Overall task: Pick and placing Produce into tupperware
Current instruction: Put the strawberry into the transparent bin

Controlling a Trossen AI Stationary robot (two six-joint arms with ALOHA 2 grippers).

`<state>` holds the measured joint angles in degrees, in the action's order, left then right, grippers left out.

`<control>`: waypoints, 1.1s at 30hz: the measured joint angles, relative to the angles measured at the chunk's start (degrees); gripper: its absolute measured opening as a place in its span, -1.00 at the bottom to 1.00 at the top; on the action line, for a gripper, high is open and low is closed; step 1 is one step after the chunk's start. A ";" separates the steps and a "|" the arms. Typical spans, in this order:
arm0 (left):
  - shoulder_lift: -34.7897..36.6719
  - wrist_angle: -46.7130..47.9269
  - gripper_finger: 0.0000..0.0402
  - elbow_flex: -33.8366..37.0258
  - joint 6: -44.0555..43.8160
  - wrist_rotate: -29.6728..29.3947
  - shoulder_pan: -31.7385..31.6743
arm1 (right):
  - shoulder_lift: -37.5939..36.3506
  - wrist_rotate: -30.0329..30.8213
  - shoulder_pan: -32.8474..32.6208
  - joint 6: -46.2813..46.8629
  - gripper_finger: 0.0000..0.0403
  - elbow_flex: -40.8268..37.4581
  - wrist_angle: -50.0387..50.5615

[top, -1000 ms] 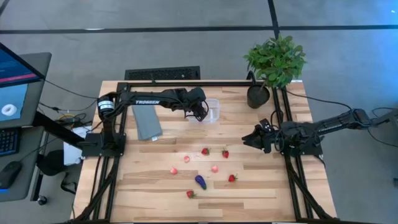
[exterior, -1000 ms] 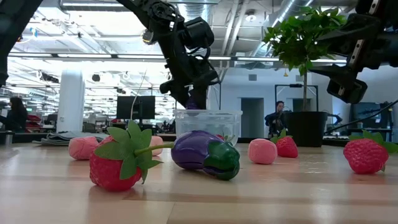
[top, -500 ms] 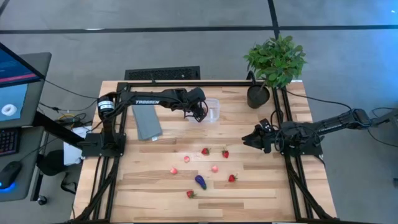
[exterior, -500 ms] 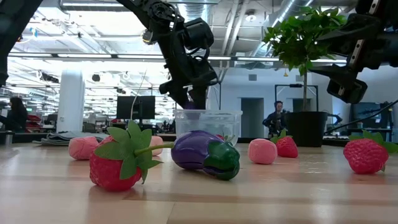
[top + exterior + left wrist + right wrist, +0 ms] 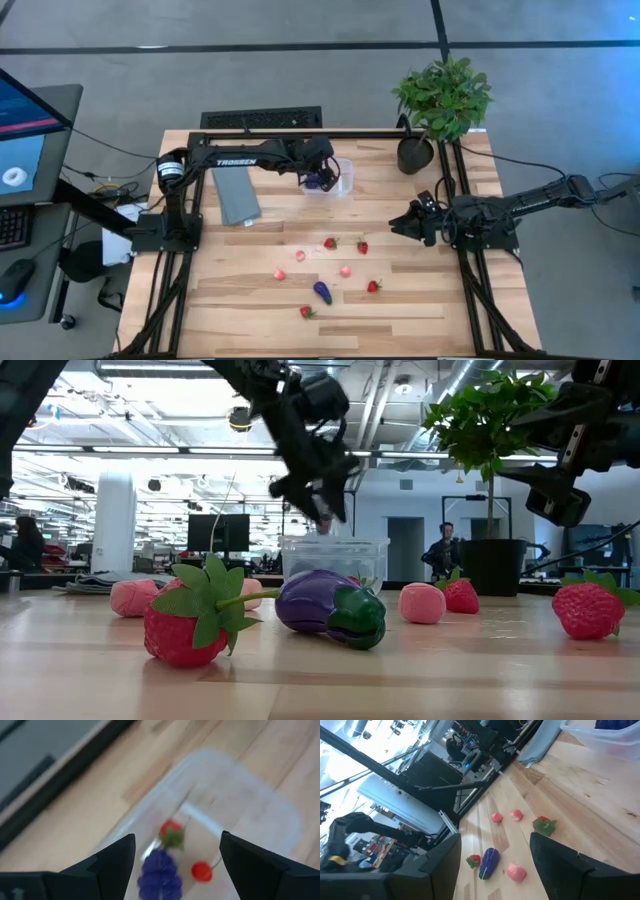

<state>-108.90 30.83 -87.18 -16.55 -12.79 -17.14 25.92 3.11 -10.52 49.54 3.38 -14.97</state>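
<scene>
Above the clear tub (image 5: 337, 178) at the table's far side, the left gripper (image 5: 322, 178) hangs with its fingers spread and nothing between them. Inside the tub lie a purple bunch of grapes (image 5: 160, 874) and two small red pieces. More produce, strawberries (image 5: 331, 243), pink pieces (image 5: 345, 270) and an eggplant (image 5: 322, 292), is scattered mid-table. Beside the right edge, the right gripper (image 5: 399, 224) waits with fingers spread, empty.

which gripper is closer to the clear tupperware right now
Left. The left gripper hovers directly over the tupperware, open. The right gripper waits well off to its side, near the potted plant.
</scene>
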 joint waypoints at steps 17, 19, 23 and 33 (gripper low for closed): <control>0.39 29.26 0.39 -16.15 5.64 -7.30 12.57 | 0.01 -1.58 -5.78 -1.56 0.29 0.00 11.76; 0.55 34.44 0.39 -16.15 2.97 -10.78 15.00 | 0.01 -1.35 -7.53 -1.53 0.29 0.00 13.28; 2.37 42.28 0.39 -15.90 -3.37 -18.38 20.68 | 0.01 2.64 -10.57 -1.14 0.29 0.00 12.87; 16.64 46.37 0.39 -0.74 -30.07 -27.69 36.61 | 5.62 16.76 -16.08 -4.80 0.29 6.97 13.23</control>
<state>-92.26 77.20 -87.91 -46.62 -40.48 19.47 31.54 19.88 -26.60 44.74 10.35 -1.75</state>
